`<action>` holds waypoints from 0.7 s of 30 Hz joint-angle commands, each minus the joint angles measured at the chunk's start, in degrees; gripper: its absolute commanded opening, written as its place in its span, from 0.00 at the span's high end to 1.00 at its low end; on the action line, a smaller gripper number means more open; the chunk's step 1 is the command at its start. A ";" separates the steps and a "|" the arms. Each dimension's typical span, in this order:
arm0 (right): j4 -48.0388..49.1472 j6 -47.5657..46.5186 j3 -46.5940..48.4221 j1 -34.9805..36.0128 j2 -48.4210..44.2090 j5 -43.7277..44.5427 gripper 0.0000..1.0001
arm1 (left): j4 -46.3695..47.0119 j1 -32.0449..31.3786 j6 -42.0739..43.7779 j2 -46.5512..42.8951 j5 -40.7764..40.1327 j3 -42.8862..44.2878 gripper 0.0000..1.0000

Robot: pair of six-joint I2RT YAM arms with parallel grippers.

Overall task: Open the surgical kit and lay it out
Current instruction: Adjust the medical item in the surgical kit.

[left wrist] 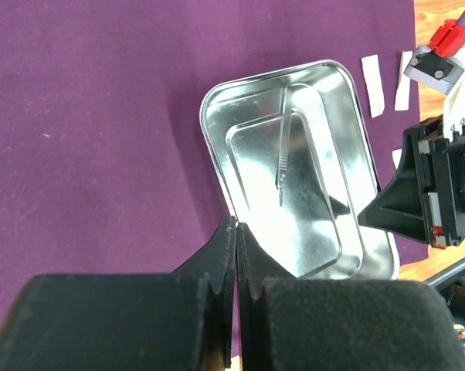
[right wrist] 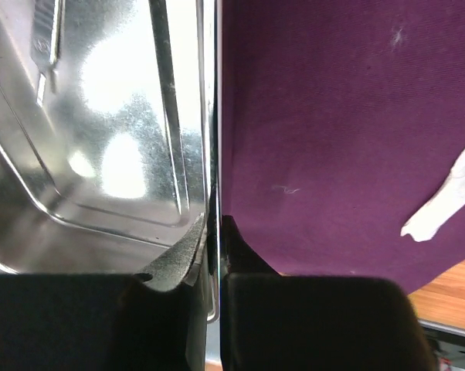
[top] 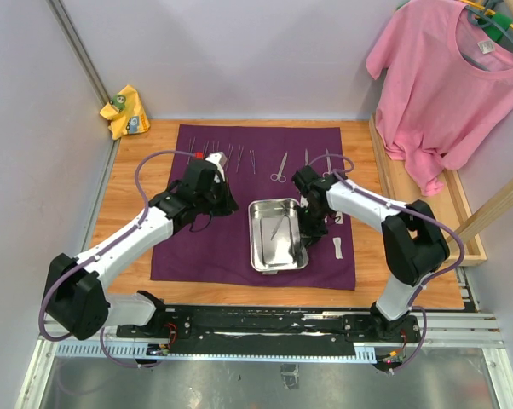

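The dark purple cloth point(top: 197, 247) lies spread flat on the wooden table. On its middle sits the shiny steel tray point(top: 265, 243), with one slim metal instrument point(left wrist: 283, 162) inside. My right gripper point(right wrist: 215, 226) is shut on the tray's right rim point(right wrist: 211, 116), one finger inside and one outside. My left gripper point(left wrist: 238, 226) is shut on nothing, hovering just off the tray's left side point(left wrist: 217, 147). Scissors point(top: 279, 166) and slim forceps point(top: 250, 158) lie in a row along the cloth's far edge. Small white gauze pieces point(top: 337, 249) rest right of the tray.
A yellow rag point(top: 124, 111) sits at the far left corner of the table. A pink T-shirt point(top: 448, 85) hangs at the right above a wooden rail point(top: 461, 204). More gauze strips point(left wrist: 374, 85) lie on the cloth beside my right gripper.
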 commanded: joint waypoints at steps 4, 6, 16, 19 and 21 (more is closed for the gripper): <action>3.61 3.20 -3.28 7.23 -0.96 16.72 0.99 | 2.01 0.33 -0.41 0.58 0.08 -1.32 1.00; 3.95 3.54 -3.46 8.25 -0.16 18.26 0.99 | 1.99 0.28 -0.36 0.51 -0.05 -1.56 1.00; 5.14 3.41 -4.30 8.86 -0.28 20.08 0.77 | 2.60 0.33 -0.08 0.97 0.25 -2.20 1.00; 3.81 2.72 -3.05 9.59 -2.48 21.48 0.60 | 2.69 0.33 -0.01 0.92 0.54 -2.21 1.00; 3.02 2.21 -2.11 9.92 -4.24 21.87 0.53 | 2.69 0.33 -0.01 0.84 0.71 -2.01 1.00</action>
